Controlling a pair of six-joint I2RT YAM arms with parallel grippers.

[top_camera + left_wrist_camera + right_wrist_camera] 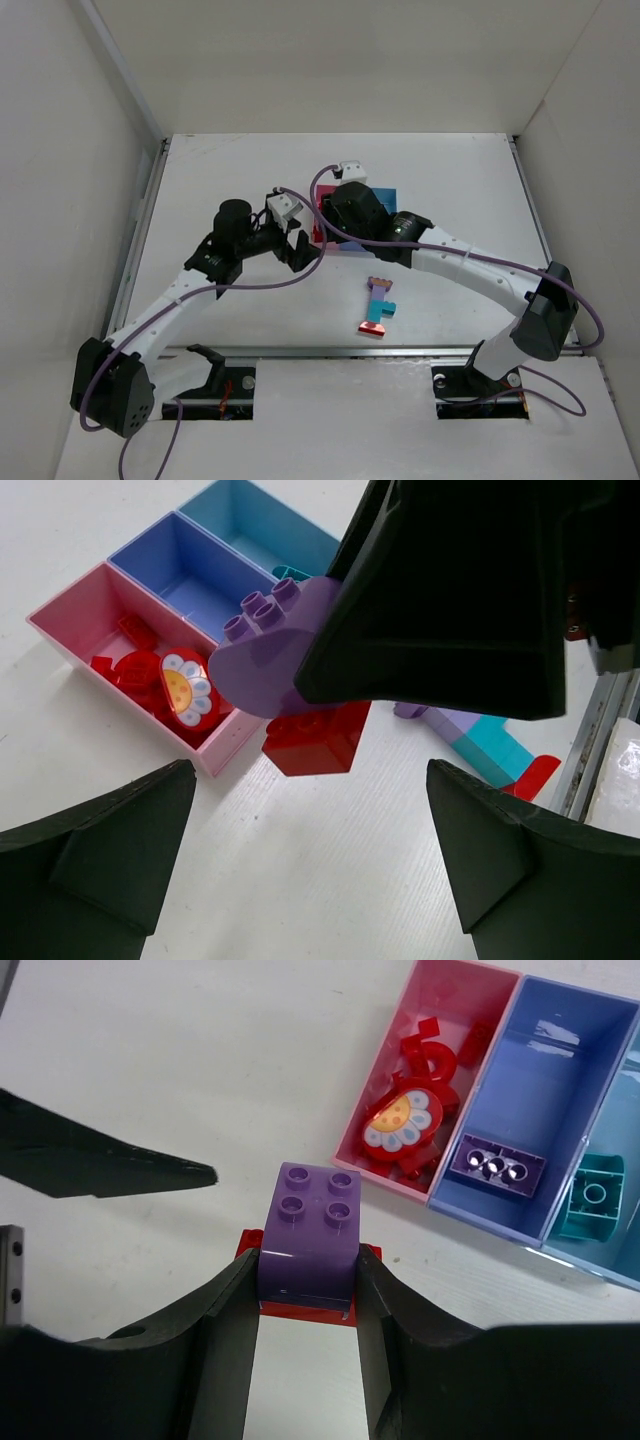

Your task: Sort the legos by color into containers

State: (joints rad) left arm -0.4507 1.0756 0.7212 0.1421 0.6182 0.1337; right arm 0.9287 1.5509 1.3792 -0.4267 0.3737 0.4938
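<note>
My right gripper (308,1260) is shut on a purple brick (310,1230) that has a red brick (301,1312) stuck under it, held above the table beside the containers. The left wrist view shows the same purple brick (265,660) and red brick (315,742) in the air. My left gripper (310,810) is open and holds nothing, just below and in front of them. The pink bin (470,1000) holds red pieces and a flower piece (402,1123). A purple brick (495,1167) lies in the purple-blue bin (560,1080). A teal brick (590,1200) sits in the light blue bin (622,1110).
A clump of teal, lavender and red bricks (378,308) lies on the table near the right arm, also seen as the clump (480,742) in the left wrist view. From above, both grippers meet close together at mid-table and the right arm covers most of the bins (322,214).
</note>
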